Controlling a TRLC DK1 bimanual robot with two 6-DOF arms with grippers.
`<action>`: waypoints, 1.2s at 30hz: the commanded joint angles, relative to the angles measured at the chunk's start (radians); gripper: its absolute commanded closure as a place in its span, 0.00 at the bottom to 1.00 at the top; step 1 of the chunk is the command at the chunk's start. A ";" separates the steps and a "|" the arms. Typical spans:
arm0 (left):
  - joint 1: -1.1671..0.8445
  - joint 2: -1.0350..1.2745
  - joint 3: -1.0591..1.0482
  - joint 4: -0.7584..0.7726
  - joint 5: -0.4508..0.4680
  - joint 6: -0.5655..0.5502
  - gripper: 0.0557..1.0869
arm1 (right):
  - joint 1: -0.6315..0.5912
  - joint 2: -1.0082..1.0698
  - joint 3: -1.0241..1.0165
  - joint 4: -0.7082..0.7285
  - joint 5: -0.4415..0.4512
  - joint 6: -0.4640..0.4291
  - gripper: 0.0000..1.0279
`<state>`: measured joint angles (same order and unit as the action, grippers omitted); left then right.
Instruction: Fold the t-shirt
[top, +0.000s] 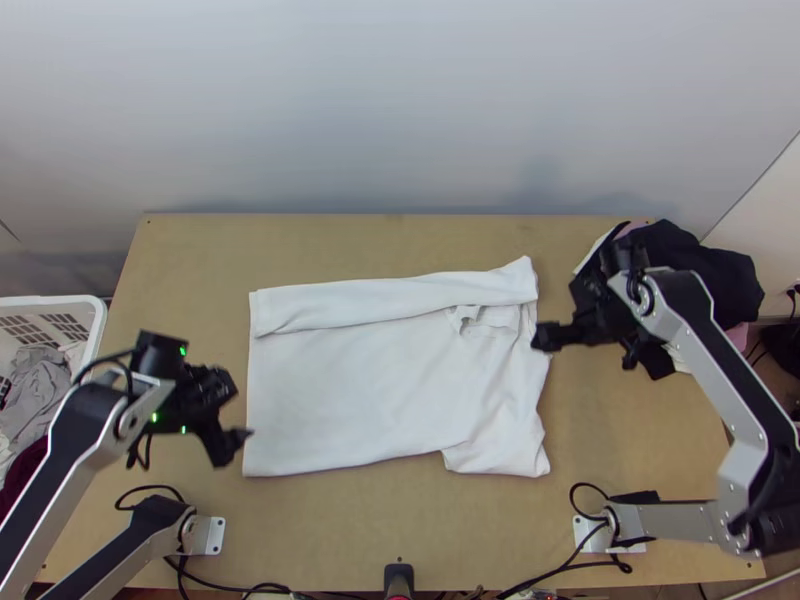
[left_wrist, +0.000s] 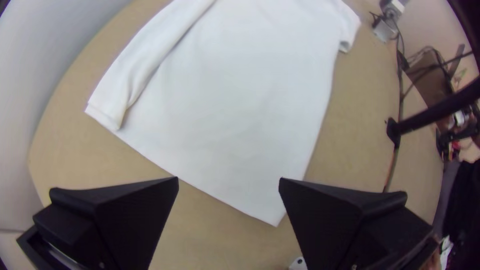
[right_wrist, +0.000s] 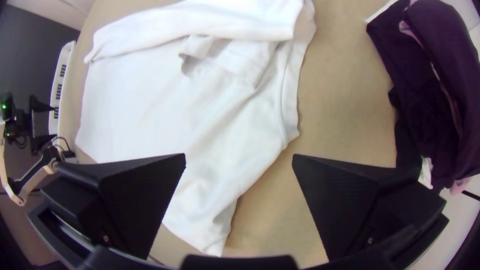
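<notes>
Basket: white, at the left edge of the frame, with grey and dark red cloth inside; basket (top: 100, 325).
Left hand: at the lower left, just beside the shirt's left edge; the left hand (top: 232, 412) is wide open, with nothing in its hold.
Tabletop: light wood, across the middle and lower frame; tabletop (top: 330, 245).
T-shirt: white, mid-frame on the tabletop, collar end to the right; t-shirt (top: 350, 390) has its body spread flat and its upper side folded in as a long strip, running left to right over the top of the body and reaching the collar (top: 490, 318). One sleeve (top: 495, 455) sticks out at the lower right, and there are soft wrinkles near the shoulder.
Right hand: right of centre, by the shirt's collar end; the right hand (top: 592, 345) is wide open and grips nothing.
Cloth pile: bunched at the upper right, mostly black with some pink and white; cloth pile (top: 715, 265).
</notes>
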<state>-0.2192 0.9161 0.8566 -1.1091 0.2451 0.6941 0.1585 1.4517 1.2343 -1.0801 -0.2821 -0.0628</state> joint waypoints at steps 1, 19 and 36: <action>-0.184 -0.138 -0.060 -0.132 -0.079 0.073 0.07 | 0.081 -0.122 -0.116 -0.101 0.009 -0.088 0.04; -0.358 -0.105 -0.191 0.066 -0.207 0.036 0.07 | 0.173 -0.183 -0.240 -0.242 0.018 -0.166 0.05; -0.525 -0.099 -0.274 0.123 -0.273 -0.025 0.08 | 0.362 -0.140 -0.414 -0.211 0.031 -0.094 0.10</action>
<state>-0.7017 0.8181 0.6037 -0.9997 0.0093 0.6724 0.4656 1.2942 0.8684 -1.3178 -0.2600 -0.1898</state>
